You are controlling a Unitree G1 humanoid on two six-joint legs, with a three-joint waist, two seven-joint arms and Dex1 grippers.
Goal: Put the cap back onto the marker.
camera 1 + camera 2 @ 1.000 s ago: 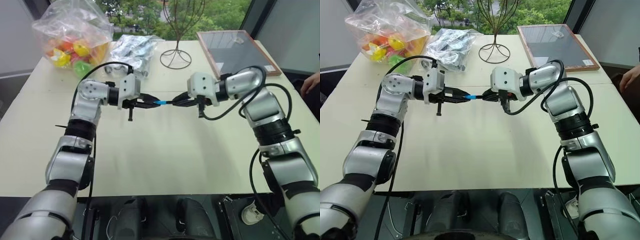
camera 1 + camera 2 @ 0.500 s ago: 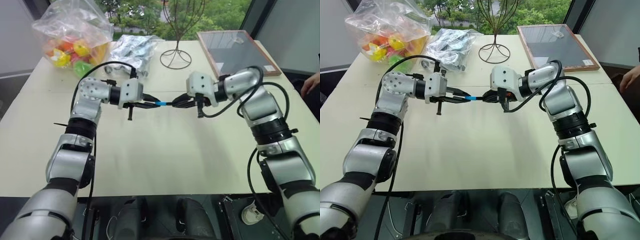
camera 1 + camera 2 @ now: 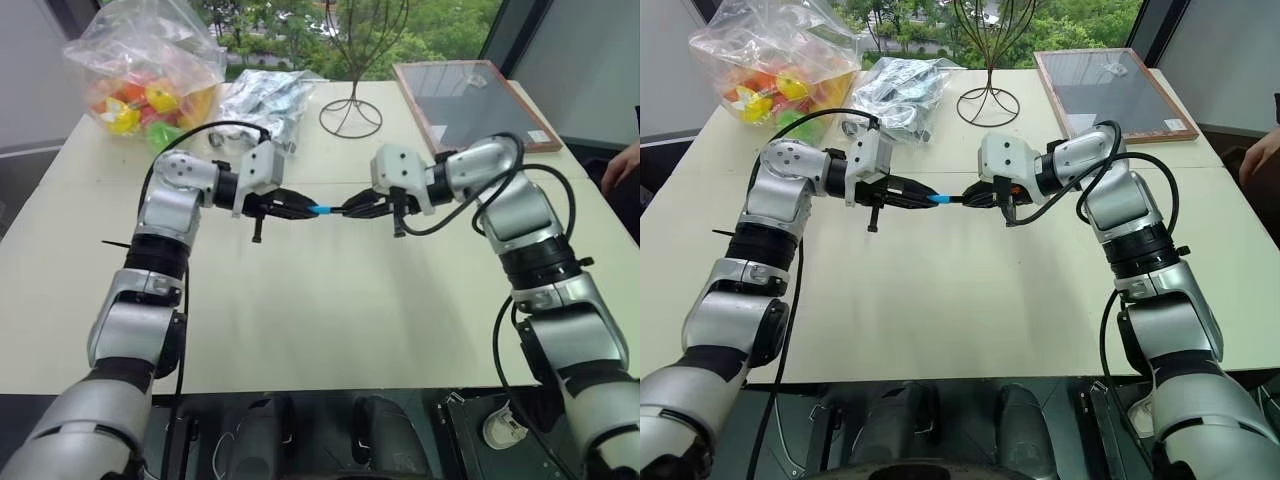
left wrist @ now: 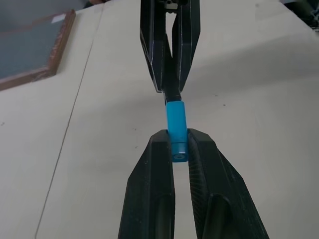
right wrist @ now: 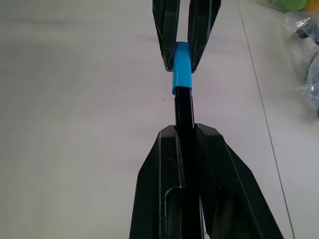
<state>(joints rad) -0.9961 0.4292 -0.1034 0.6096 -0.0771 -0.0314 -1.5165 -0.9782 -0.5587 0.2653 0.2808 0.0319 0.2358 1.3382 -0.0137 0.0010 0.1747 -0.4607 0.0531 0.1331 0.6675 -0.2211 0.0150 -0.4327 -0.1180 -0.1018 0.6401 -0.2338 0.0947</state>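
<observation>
Both grippers face each other above the middle of the cream table. My left gripper is shut on the small bright blue cap. Facing it, my right gripper is shut on the slim black marker. The marker's front end sits inside the cap, in one line with it, so its tip is hidden. In the left wrist view the cap juts out from between my black fingers toward the other gripper.
At the table's far side lie a clear bag of colourful toys, a crinkled silver bag, a wire stand and a framed dark board. A person's hand shows at the right edge.
Both hands kept their place with cap and marker joined between them. The left wrist has rolled and tilted a little, lifting its elbow side slightly.
</observation>
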